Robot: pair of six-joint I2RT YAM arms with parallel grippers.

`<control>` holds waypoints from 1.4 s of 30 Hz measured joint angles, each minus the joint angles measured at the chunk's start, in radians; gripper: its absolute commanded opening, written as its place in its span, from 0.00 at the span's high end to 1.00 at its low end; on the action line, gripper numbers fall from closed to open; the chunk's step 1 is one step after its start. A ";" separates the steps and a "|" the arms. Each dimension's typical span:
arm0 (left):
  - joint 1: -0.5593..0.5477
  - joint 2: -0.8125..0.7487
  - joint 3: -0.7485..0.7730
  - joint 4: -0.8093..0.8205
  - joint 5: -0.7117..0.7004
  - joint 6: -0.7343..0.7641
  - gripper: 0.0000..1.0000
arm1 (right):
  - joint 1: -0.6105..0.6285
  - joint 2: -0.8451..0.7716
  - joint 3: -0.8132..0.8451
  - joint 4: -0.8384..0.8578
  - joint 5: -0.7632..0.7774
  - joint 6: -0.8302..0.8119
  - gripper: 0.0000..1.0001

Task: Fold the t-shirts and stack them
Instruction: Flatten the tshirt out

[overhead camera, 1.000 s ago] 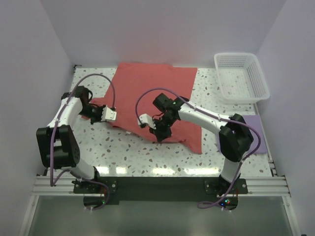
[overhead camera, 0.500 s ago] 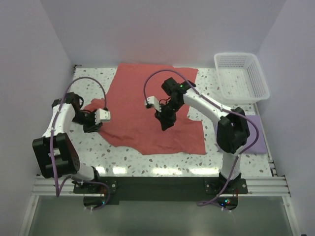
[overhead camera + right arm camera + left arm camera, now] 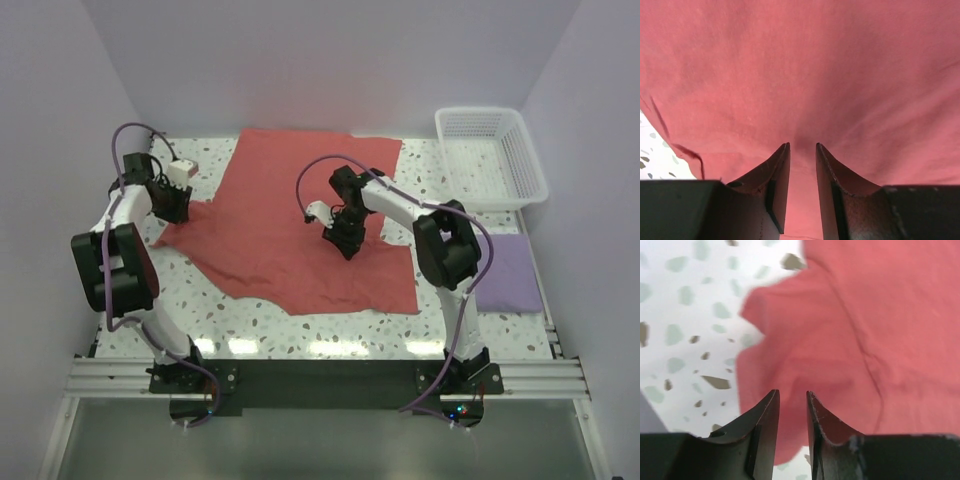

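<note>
We see the coral red t-shirt (image 3: pixel 290 230) lying open and mostly flat across the middle of the table (image 3: pixel 250 322), with its hem away from the arms. In our judgement this is the spreading step that has to come before any fold. The left gripper (image 3: pixel 172 203) sits at the outer tip of the sleeve (image 3: pixel 770 340) on the table's left side, which is the place to be for drawing that sleeve out straight. From its wrist camera we see the jaws narrowed to a thin slit with red cloth showing through. We cannot tell whether any fabric is actually pinched there. The right gripper (image 3: pixel 345 242) is low over the body of the shirt, right of centre, where a press or tug would flatten the panel. Its jaws are also nearly together over plain red cloth, and again we cannot tell whether they have hold of it. The lavender t-shirt (image 3: pixel 508 272) rests as a folded rectangle at the right edge, well apart from the red one. We take it as the base of the stack, waiting for its partner. The white basket (image 3: pixel 530 172) stands at the far right corner.
</note>
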 measured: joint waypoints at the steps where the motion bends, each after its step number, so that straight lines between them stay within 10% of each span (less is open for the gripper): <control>1: 0.005 0.019 0.021 0.020 -0.027 -0.034 0.66 | 0.001 0.000 -0.014 0.004 0.009 -0.002 0.70; 19: 0.011 0.357 0.290 -0.010 -0.126 -0.127 0.47 | 0.002 -0.045 -0.136 -0.006 0.060 -0.065 0.68; 26: -0.019 0.314 0.215 0.020 -0.125 -0.119 1.00 | 0.002 -0.063 -0.166 -0.017 0.058 -0.079 0.68; 34: -0.043 0.497 0.524 0.004 -0.247 -0.140 1.00 | 0.036 -0.095 -0.223 -0.041 0.033 -0.077 0.68; 42: -0.031 0.422 0.528 -0.012 -0.222 -0.162 0.71 | 0.062 -0.095 -0.162 -0.080 -0.031 -0.021 0.68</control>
